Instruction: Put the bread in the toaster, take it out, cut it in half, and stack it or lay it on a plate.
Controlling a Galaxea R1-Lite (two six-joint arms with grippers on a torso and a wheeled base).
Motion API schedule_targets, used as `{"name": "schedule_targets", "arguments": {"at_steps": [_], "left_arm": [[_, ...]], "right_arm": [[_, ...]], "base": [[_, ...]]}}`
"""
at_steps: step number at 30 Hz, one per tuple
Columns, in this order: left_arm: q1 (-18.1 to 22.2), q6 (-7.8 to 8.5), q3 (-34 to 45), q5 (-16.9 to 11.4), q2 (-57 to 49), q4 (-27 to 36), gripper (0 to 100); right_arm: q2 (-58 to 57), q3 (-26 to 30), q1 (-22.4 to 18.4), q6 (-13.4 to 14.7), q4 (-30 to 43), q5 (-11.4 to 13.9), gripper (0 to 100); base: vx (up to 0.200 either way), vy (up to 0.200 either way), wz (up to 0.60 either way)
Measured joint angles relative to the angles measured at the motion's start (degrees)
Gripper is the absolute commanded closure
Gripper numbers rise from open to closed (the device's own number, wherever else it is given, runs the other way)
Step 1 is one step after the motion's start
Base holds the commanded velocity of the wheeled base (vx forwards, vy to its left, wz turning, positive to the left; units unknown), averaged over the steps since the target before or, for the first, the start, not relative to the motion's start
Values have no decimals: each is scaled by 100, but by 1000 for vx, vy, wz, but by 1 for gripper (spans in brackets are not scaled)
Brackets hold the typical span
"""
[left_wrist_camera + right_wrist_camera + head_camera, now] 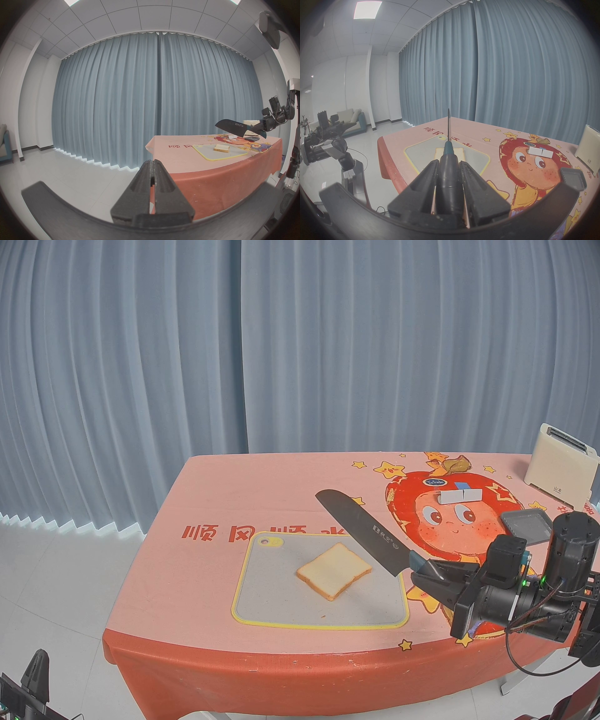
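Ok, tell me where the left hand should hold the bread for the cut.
Probably its left corner, pinched from above, arriving from the left: the bread lies flat on the cutting board, and the knife in the right hand hangs by its right side.

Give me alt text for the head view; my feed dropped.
The right gripper holds a dark knife by its handle, blade in the air near a whole bread slice lying on a cutting board. A toaster stands at the table's far right corner.

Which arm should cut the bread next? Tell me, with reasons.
Right. The right pincer is shut on the knife, whose blade hangs near the bread on the cutting board. The left pincer is shut, empty, off beside the table.
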Motion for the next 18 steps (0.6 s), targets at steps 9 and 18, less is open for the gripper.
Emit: {"name": "schedule_targets", "arguments": {"at_steps": [9,18], "left_arm": [[0,-9,0,-20,0,-93,100],[-6,-16,0,-137,0,-1409,100]], "right_arm": [[11,17,91,29,-2,-44,100],[28,1,141,77,-7,-44,100]], "base": [[0,0,0],[0,0,0]]}}
